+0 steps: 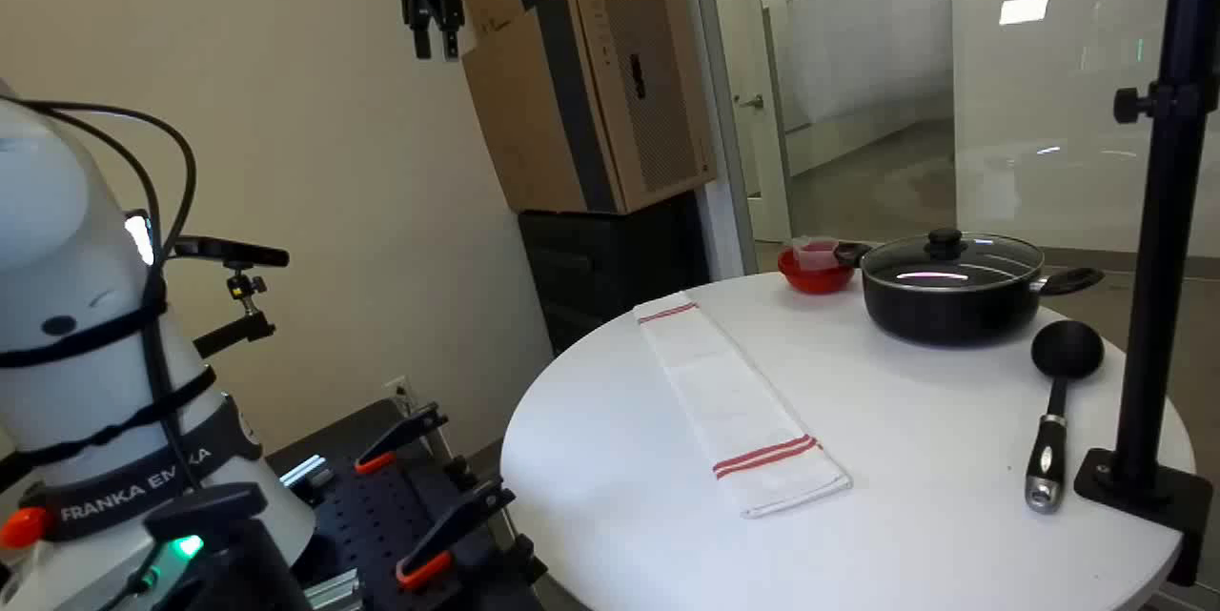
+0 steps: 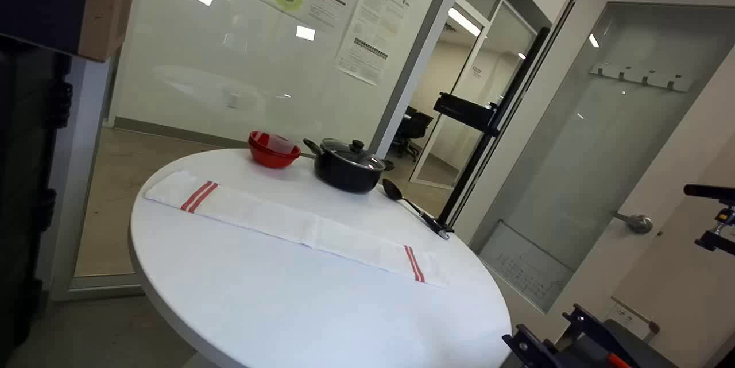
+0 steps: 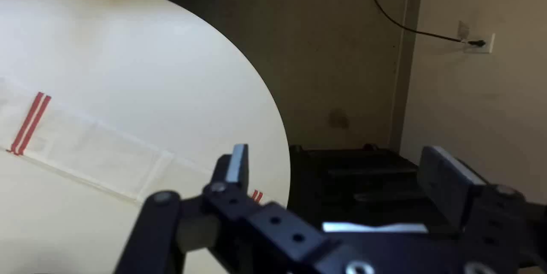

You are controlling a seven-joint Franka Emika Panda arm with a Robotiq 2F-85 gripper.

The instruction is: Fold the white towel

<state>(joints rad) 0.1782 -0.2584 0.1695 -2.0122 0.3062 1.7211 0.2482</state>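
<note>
Empty hand (image 3: 335, 160), flat white towel (image 1: 729, 392): crosswise fold outstanding

Hand: one unit, jaws spread wide; holds nothing, touches nothing. Hangs well above the desk (image 1: 591, 497), seemingly just off its edge; in the wrist view a black case (image 3: 354, 180) shows in the gap between the jaws, lower down.

White towel: one, on the desk, below the hand and off to one side, well apart from it. Long narrow strip, flat, paired red stripes by each end, faint line across the middle.

Progress, as judged: likely doubled lengthwise, though layers cannot be counted; end-to-end fold not yet made. Left to do: lower the hand, pinch an end, carry it over to the other, release.

Farther from the hand, past the white towel: red bowl (image 1: 816, 282) with translucent container (image 1: 815, 254) in it; black lidded pot (image 1: 953, 306); black ladle (image 1: 1052, 422).
</note>
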